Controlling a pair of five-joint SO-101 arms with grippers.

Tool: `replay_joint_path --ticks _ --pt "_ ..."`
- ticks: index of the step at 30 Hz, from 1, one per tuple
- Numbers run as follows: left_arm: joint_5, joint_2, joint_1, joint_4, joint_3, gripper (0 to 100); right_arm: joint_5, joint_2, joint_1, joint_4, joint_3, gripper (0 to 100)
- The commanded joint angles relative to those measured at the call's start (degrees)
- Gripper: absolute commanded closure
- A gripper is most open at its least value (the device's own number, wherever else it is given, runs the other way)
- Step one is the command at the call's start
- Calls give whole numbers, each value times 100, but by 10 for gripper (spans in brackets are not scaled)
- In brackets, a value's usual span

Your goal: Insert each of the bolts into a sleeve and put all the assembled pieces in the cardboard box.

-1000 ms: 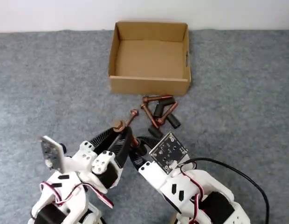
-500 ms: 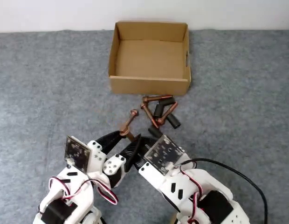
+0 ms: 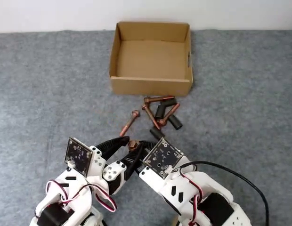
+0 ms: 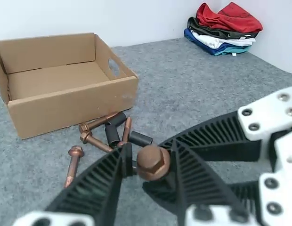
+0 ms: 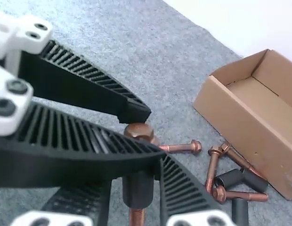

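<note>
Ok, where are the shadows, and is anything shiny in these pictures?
High view: soft, even light, just a thin shadow along the foot of the box. Left wrist view: a small bright glint on the head of the held bolt. Right wrist view: that bolt head glints too, and the black sleeve below it looks dull and shaded.

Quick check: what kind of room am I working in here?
Probably a home or informal lab room, not a factory: grey carpet as the work surface, a plain white wall, and folded clothes stacked against it.
</note>
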Motion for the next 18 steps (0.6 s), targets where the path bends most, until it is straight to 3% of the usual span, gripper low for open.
replay_joint_path --ticks 1,11,15,18 --pt "-105 35 -35 97 -215 852 18 -22 22 -189 -158 990" --pt "-105 9 -932 79 -1033 870 0 -22 66 -127 -62 990" --pt "-114 9 -1644 79 -971 1000 -35 -22 866 -154 281 990" --pt "-141 9 -2356 114 -664 997 -633 -22 1754 -198 598 990"
